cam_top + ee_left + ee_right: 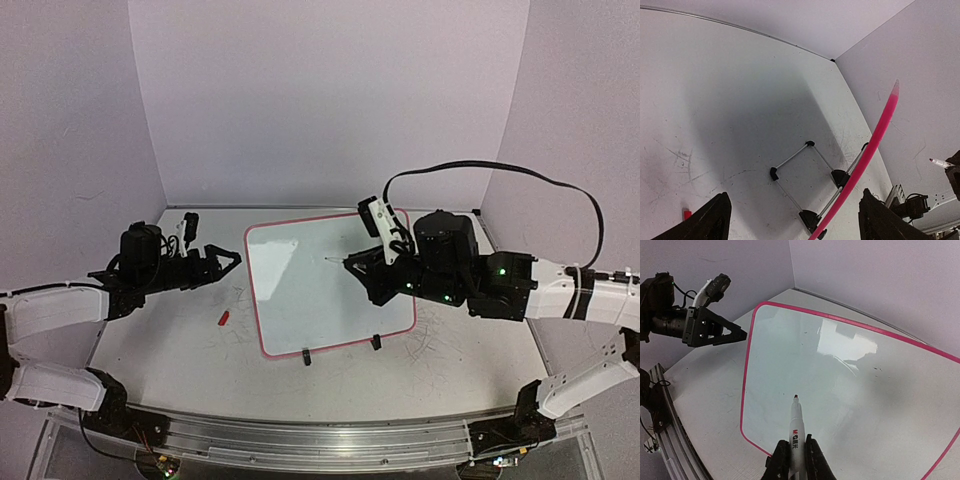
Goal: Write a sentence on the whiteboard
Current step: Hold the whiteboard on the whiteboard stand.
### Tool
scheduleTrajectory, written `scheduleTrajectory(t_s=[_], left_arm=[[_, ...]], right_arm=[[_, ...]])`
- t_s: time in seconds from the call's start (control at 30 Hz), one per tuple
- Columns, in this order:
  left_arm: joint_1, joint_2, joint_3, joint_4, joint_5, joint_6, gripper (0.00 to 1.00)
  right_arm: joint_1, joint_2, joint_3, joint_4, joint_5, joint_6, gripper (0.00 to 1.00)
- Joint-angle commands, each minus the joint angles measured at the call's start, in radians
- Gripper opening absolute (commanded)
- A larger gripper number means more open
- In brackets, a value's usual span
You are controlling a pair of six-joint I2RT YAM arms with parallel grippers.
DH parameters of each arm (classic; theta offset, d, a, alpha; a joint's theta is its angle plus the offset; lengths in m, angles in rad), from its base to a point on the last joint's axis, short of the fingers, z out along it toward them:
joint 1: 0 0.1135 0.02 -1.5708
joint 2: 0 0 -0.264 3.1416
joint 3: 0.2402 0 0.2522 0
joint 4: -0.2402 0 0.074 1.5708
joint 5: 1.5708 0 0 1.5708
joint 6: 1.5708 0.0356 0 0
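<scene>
Near edge: metal rail carrying both arm bases.

Far left: left gripper is held low, just off the left rim of the whiteboard. Its fingers are spread wide with nothing between them. In the left wrist view the board's pink rim runs through the gap without touching either finger. Judgement: it is placed there to clamp or steady that edge if the board shifts under the pen.

Just right of it, on the table: a small red piece, probably the pen's cap, lying loose near the board's lower left corner.

Centre: whiteboard is propped on a wire stand with black clip feet, its face tilted up toward the arms. That is a sensible angle for writing. No sentence on it, and no red lettering visible anywhere on the face. Task looks to be at its very start.

Right: right gripper is reaching in over the board's right half, fingers closed tight on the barrel of a marker. The nib points left across the mid-board surface. Cannot tell whether the nib touches the board.
</scene>
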Motion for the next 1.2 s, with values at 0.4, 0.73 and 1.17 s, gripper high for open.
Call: scheduleTrajectory(t_s=[0.4, 0.73, 1.17], left_arm=[[0.04, 0.125, -0.054, 0.265, 0.169, 0.047, 0.82], [0.049, 0.179, -0.058, 0.355, 0.245, 0.042, 0.76], [0.053, 0.24, -0.042, 0.445, 0.309, 0.029, 0.52]], right_arm=[[0.028, 0.016, 0.042, 0.098, 0.095, 0.001, 0.0], [0.029, 0.024, 0.054, 0.099, 0.09, -0.007, 0.0], [0.055, 0.177, 0.163, 0.1, 0.145, -0.034, 0.0]])
